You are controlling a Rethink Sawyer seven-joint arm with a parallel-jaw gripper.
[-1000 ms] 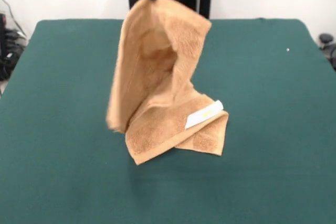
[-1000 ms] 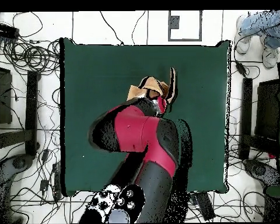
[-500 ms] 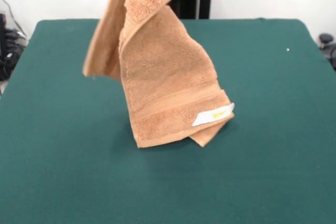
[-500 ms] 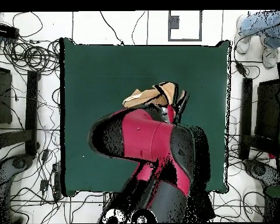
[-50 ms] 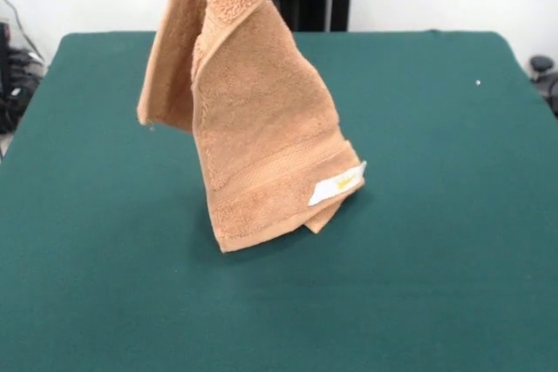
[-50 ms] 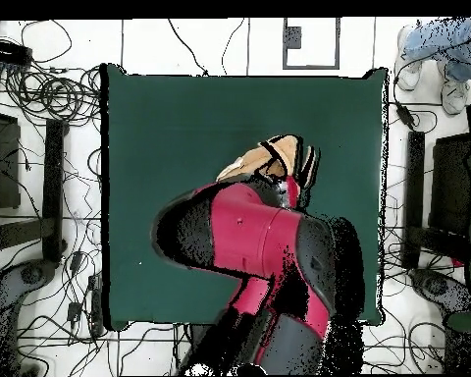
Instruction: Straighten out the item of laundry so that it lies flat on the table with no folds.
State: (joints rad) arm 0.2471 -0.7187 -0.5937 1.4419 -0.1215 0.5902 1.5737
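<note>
Towel (image 5: 261, 128) hangs lifted over mid bench (image 5: 453, 241), top running out of frame in the front view, lower hem with white tag (image 5: 336, 186) near or just brushing the felt. Still doubled, one flap drooping at the left. Pincer itself out of frame in the front view; the arm (image 6: 264, 245) covers only part of it overhead, and it is closed on the towel. Risk: lowered straight down, the doubled layers likely crumple into fresh folds; a weak corner hold could slip.
</note>
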